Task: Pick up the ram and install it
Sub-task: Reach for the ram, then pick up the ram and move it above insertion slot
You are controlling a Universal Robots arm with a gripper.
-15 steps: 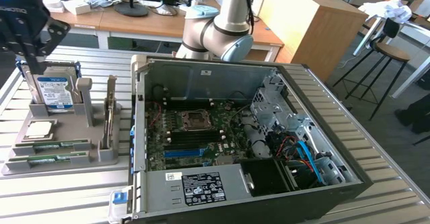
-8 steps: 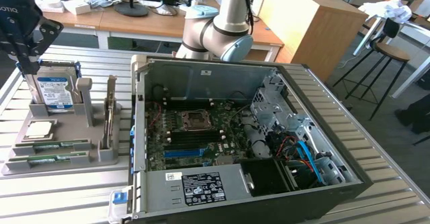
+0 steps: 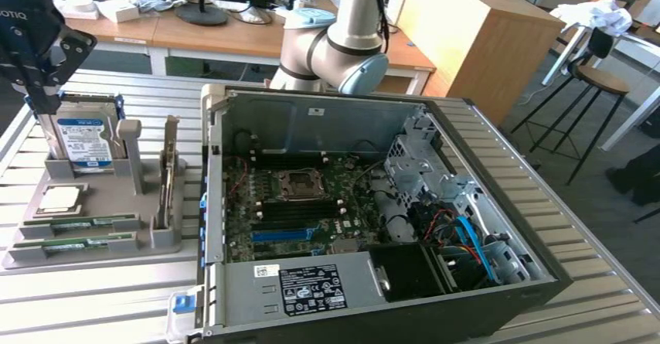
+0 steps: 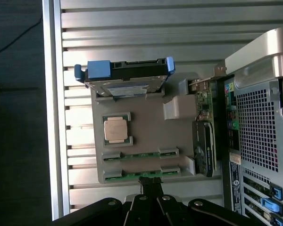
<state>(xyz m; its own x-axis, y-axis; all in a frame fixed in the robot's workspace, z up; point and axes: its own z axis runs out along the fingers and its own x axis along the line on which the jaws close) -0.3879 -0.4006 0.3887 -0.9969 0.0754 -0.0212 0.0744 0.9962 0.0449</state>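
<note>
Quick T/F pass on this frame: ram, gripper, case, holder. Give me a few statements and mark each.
1. One ram stick and a second ram stick lie flat in the gray holder. True.
2. The gripper is gripping a ram stick. False: it is shut on nothing and hangs over the holder.
3. The PC case has its side panel on. False: the side is open and the motherboard shows.
4. A hard drive stands on edge in the holder. True.
</note>
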